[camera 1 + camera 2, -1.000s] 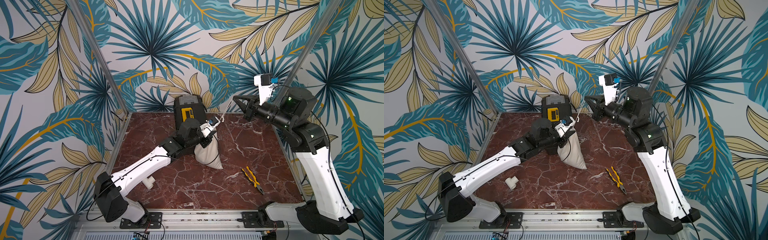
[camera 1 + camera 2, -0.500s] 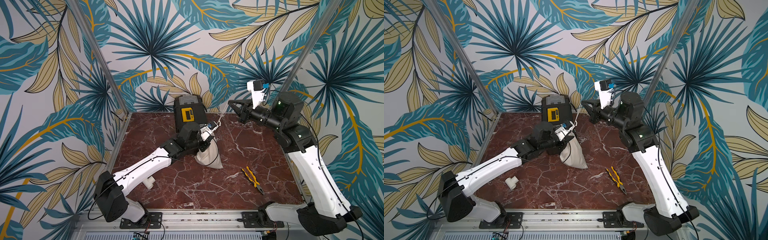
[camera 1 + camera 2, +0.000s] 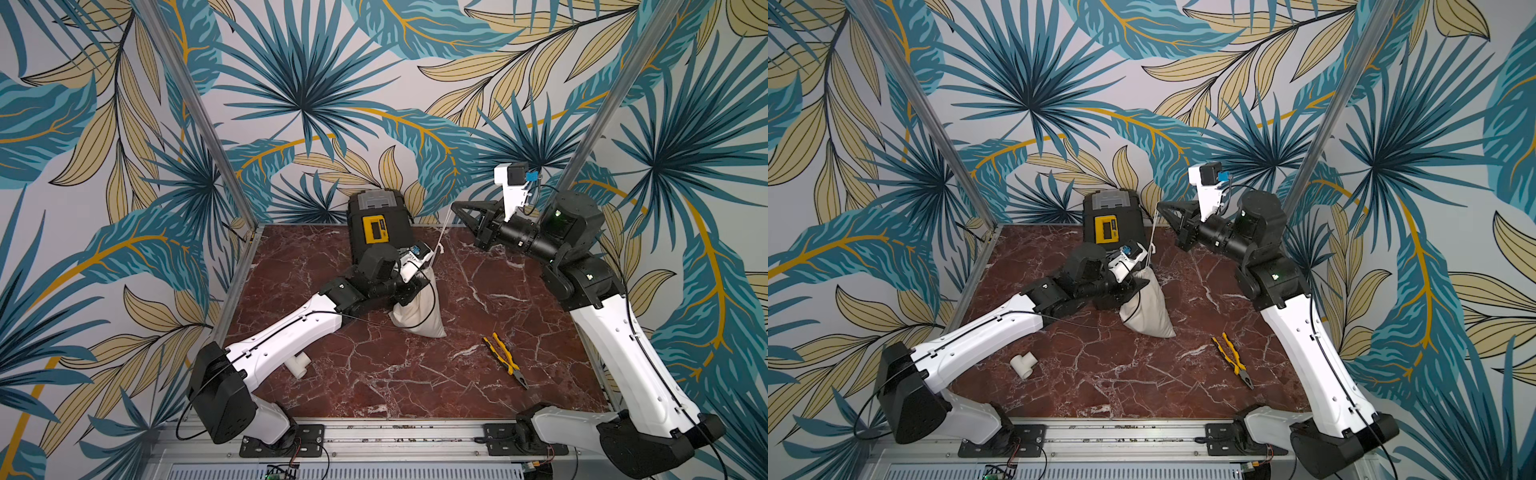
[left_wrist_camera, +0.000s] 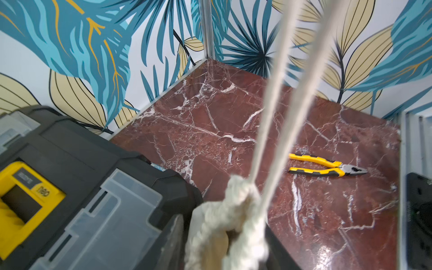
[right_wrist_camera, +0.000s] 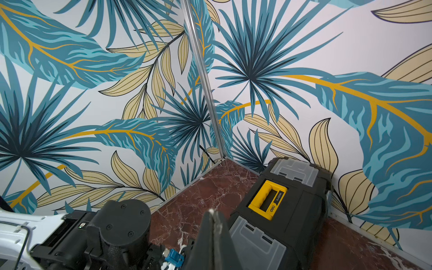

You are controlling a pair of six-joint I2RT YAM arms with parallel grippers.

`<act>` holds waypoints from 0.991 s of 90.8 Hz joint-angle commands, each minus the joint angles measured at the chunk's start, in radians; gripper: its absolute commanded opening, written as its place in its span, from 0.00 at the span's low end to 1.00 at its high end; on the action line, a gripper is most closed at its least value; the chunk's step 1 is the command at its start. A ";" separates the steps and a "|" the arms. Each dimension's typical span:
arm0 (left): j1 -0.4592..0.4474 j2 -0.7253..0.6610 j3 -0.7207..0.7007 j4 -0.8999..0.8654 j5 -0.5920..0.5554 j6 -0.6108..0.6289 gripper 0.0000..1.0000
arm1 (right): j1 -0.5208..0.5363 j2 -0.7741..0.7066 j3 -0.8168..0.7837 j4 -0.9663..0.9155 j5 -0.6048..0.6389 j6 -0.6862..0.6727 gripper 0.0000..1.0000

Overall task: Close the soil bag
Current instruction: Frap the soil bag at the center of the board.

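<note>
Slumping just in front of the black toolbox [image 3: 376, 224], the soil bag [image 3: 419, 311] rests on the red marble surface [image 3: 374, 374], its neck [image 4: 233, 210] puckered into a tight rosette. Two strands of cord [image 4: 275, 93] rise taut from that neck to my right tool [image 3: 455, 206], which is raised beside the toolbox and pinched flat on them. Over the last second that tool has travelled in toward the toolbox, so the cord stands steeper than it did, while the bag has hardly shifted. I judge the pull nearly spent: the mouth looks drawn closed, with little left but to let go.

My left tool [image 3: 1137, 286] brackets the neck, one jaw on either side. Whether it pinches the cloth or merely flanks it I cannot tell.

The bag is coarse cream cloth, plump at its base and tapering upward. Its cord is fuzzy and twisted. The toolbox is hard plastic with a yellow handle and clear lids. Yellow-handled pliers [image 3: 505, 359] lie well apart from the toolbox, beyond the bag. A smooth white pipe tee [image 3: 1023, 364] lies beside my left arm.
</note>
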 commanded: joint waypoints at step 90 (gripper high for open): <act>0.094 0.041 0.150 0.101 0.426 -0.007 0.79 | -0.003 0.004 0.022 0.073 -0.046 0.028 0.00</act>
